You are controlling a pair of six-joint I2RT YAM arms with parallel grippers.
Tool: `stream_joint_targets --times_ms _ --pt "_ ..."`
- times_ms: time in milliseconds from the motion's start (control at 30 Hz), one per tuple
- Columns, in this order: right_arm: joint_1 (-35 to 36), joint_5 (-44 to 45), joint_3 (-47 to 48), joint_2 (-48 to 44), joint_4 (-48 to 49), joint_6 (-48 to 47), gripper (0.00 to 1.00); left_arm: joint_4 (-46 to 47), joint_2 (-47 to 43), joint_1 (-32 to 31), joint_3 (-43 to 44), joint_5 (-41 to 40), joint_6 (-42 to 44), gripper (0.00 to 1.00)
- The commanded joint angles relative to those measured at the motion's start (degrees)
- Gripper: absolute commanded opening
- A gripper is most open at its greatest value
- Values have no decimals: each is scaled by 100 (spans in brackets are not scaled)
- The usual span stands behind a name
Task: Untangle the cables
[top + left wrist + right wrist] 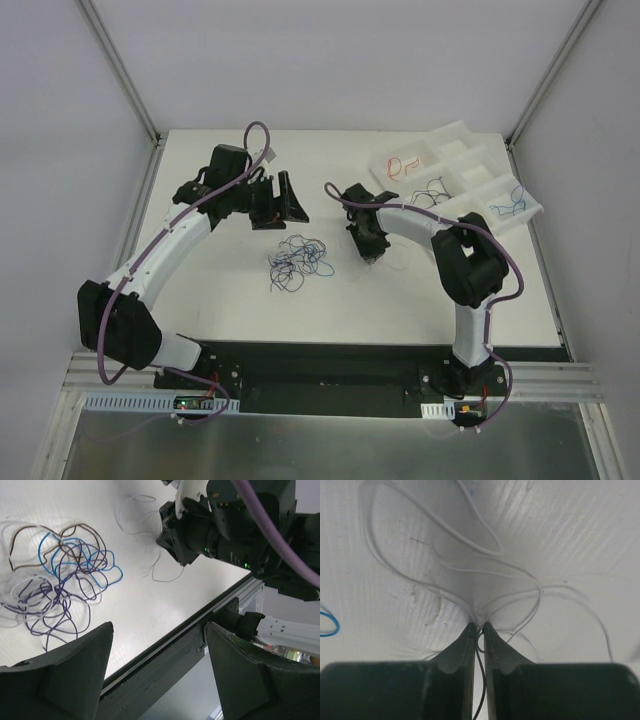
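- The cables (298, 260) lie in a messy heap in the middle of the table (230, 310): thin, curly, blue, dark and white
- Just right of the heap, the right gripper (477, 626) pinches a white wire (465, 608), I think to pull it away
- Farther left, the left gripper (159, 627) hangs wide apart with nothing in it, maybe waiting to help
- Far right, a white tray (455, 130) keeps other wires (403, 165), one colour in each box

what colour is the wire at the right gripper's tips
White wire, clearest in the right wrist view.
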Motion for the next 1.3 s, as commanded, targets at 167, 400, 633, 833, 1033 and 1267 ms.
stream_joint_targets --times_ms 167,400,633,833,1033,1267 --pt "3 196 -186 -707 -17 135 0 -91 -1173 -52 -628 -212 -380 75" --pt "-234 -225 -98 -2059 -34 232 0 -161 -1375 -52 -576 -344 -415 75" --pt "-857 -419 359 -2966 -79 346 0 -161 -1077 -52 -347 -247 -266 75" --pt "-1517 -815 1307 -2906 -342 654 0 -161 -962 -52 -251 -388 -116 75" --pt "-1518 -1552 1336 -2529 -360 847 0 -170 -752 -52 -180 -204 -55 75" --pt "-1316 -1721 123 -2106 -254 698 4 -161 -304 -52 171 165 50 74"
